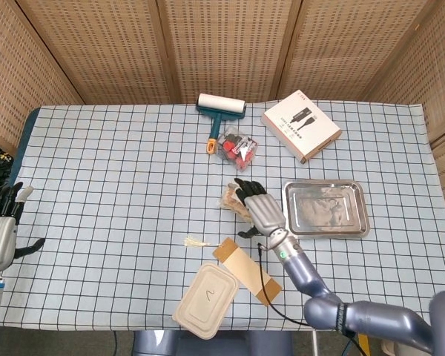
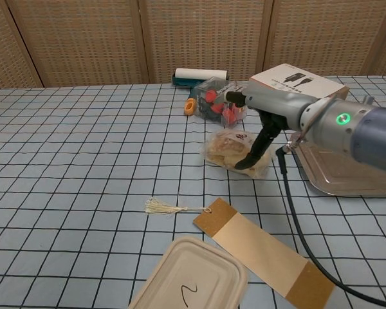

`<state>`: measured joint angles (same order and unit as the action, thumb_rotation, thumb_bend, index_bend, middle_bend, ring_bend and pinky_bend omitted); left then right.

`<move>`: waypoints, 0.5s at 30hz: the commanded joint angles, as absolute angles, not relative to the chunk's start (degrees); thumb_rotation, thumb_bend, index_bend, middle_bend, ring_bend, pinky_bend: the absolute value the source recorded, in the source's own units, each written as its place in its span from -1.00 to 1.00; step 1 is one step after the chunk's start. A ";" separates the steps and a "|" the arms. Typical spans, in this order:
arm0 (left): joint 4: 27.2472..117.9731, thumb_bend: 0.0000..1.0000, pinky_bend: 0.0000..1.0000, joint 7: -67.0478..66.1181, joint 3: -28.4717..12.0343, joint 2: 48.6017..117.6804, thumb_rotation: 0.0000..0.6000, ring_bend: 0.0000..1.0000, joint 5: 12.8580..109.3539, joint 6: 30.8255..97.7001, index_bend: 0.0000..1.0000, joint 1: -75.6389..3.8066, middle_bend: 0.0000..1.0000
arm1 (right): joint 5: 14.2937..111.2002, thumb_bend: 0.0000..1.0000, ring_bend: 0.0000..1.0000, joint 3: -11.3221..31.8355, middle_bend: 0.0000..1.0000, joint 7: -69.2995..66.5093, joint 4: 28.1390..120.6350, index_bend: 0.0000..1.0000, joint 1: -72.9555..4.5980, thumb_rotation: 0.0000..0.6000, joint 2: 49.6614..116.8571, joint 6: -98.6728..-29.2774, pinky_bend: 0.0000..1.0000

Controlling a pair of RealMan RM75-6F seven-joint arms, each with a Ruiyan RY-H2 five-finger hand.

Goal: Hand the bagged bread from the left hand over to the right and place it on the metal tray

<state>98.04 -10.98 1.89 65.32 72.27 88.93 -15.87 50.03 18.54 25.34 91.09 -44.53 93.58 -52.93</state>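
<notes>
Clear-plastic bagged bread (image 1: pixel 234 199) lies mid-counter, left of my empty metal tray (image 1: pixel 325 209); right hand (image 1: pixel 258 209) spread over it, ungrasped; left hand (image 1: pixel 0 233) open, far. Handover undone.

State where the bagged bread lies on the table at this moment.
In the head view the bagged bread lies mid-table, just left of the metal tray, partly under the right hand.
</notes>
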 commanded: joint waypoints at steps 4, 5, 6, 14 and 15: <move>97.51 -0.99 -1.00 -10.26 0.61 65.28 1.00 -1.00 72.40 87.13 -1.00 -15.30 -1.00 | 41.92 -0.88 -1.00 20.39 -1.00 28.89 78.41 -1.00 -52.11 1.00 101.24 -50.07 -1.00; 97.54 -0.99 -1.00 -10.22 0.42 65.22 1.00 -1.00 72.35 86.85 -1.00 -15.22 -1.00 | 41.73 -0.88 -1.00 20.37 -1.00 28.72 77.45 -1.00 -52.44 1.00 101.46 -49.75 -1.00; 97.55 -0.99 -1.00 -10.21 0.31 65.19 1.00 -1.00 72.36 86.68 -1.00 -15.17 -1.00 | 41.56 -0.88 -1.00 20.34 -1.00 28.66 76.80 -1.00 -52.63 1.00 101.57 -49.56 -1.00; 97.85 -0.99 -1.00 -10.27 -0.94 65.03 1.00 -1.00 73.07 85.43 -1.00 -14.44 -1.00 | 41.07 -0.88 -1.00 19.08 -0.99 26.26 70.58 -0.69 -53.03 1.00 103.77 -49.27 -0.72; 97.95 -0.99 -1.00 -10.38 -1.02 64.99 1.00 -1.00 73.12 85.23 -1.00 -14.38 -1.00 | 41.26 -0.89 -1.00 18.77 -0.97 26.00 69.52 -0.63 -53.08 1.00 104.44 -49.21 -0.63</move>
<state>97.87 -10.31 -0.94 65.01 73.06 85.35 -14.44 40.60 19.59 26.90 71.94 -53.08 102.95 -48.98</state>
